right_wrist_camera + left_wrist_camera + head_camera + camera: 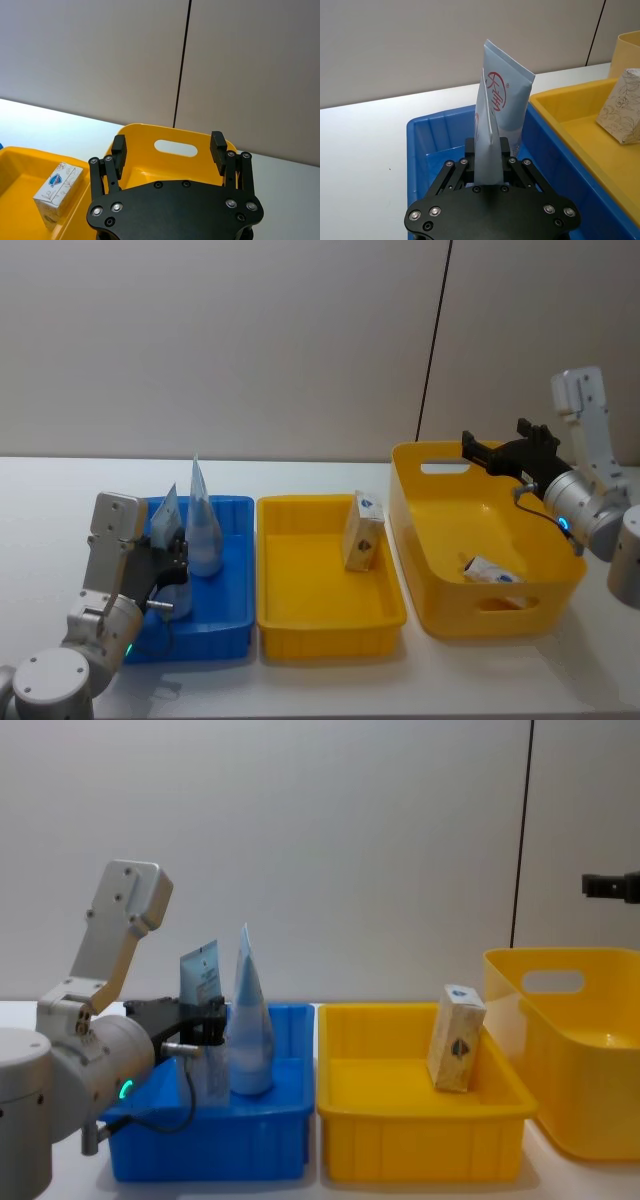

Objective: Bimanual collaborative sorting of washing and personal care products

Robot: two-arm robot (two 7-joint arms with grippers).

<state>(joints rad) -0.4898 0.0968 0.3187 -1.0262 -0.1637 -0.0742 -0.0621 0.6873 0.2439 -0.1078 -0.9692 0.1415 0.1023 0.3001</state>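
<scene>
In the blue bin (420, 135), left hand (487, 145) clamps a tube (486, 167), per its wrist view; right hand (168, 145) gapes empty.

Tray (300, 580) bare left of its box (362, 531), free tube (203, 530) and left claw (177, 560) with gripped tube (167, 510) crowd blue bin (235, 570) left of tray, tall tub (450, 620) right

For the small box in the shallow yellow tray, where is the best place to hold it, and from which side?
Likely its top end, from above: the box stands tilted on end in the tray, its top above the rim.
</scene>
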